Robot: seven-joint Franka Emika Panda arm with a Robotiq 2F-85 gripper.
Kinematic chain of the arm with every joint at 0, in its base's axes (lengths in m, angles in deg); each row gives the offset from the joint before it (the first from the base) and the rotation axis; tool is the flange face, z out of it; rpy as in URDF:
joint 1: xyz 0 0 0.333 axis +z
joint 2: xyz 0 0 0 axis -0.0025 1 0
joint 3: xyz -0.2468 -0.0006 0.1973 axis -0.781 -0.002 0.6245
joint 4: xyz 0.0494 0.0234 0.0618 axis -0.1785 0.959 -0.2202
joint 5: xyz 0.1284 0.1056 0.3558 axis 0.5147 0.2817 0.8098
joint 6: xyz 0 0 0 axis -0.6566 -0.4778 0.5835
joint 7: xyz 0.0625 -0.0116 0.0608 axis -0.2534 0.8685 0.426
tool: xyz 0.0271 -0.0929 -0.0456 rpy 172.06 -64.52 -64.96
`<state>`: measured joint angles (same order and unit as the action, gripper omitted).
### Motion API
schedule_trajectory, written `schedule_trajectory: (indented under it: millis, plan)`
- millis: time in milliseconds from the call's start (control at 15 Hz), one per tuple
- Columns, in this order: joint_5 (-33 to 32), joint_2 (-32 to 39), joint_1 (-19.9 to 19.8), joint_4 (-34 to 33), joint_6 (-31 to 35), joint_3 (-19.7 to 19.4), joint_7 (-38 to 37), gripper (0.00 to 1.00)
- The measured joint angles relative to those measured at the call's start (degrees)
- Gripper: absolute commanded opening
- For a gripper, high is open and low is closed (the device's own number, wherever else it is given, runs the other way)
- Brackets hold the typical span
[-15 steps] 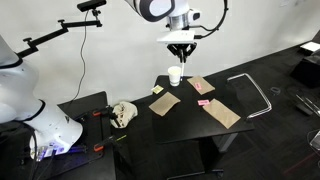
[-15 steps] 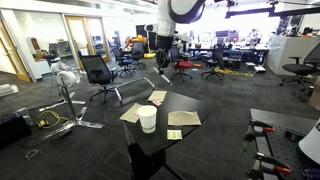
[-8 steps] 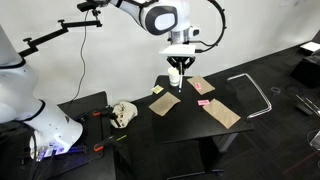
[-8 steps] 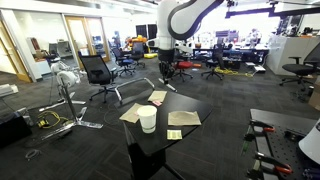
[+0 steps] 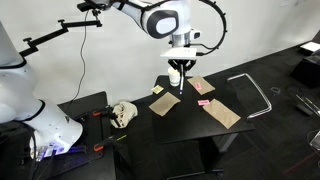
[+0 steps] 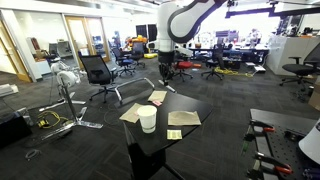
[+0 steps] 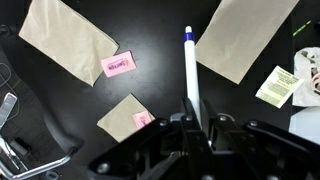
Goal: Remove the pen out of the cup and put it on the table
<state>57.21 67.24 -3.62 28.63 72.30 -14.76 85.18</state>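
My gripper (image 7: pixel 197 118) is shut on a white pen (image 7: pixel 190 70) with a blue tip, which sticks straight out from the jaws in the wrist view. In an exterior view the gripper (image 5: pixel 179 72) hangs above the black table (image 5: pixel 190 120) with the pen (image 5: pixel 180 84) pointing down, just right of the white cup (image 5: pixel 174 75). In an exterior view the cup (image 6: pixel 147 119) stands at the table's near edge and the gripper (image 6: pixel 166 62) is high behind it.
Several brown paper envelopes (image 7: pixel 70 37) (image 7: pixel 245 32) lie on the table, with pink sweetener packets (image 7: pixel 117 65) and a pale yellow printed packet (image 7: pixel 279 86). A metal chair frame (image 5: pixel 252 92) stands beside the table. Office chairs (image 6: pixel 98 73) stand beyond.
The gripper with the pen has come down and shifted slightly away from above the cup over the last second. Since half a second ago the gripper has come down a little.
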Motion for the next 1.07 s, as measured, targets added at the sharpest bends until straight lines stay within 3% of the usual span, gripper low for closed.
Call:
schedule_trajectory:
  millis: [333, 1067]
  plan:
    - [0.21, 3.28, -2.81, -0.60, 5.09, 0.03, 6.71, 0.03]
    - [0.25, 9.48, -3.83, -4.03, 5.31, 1.69, 21.71, 0.03]
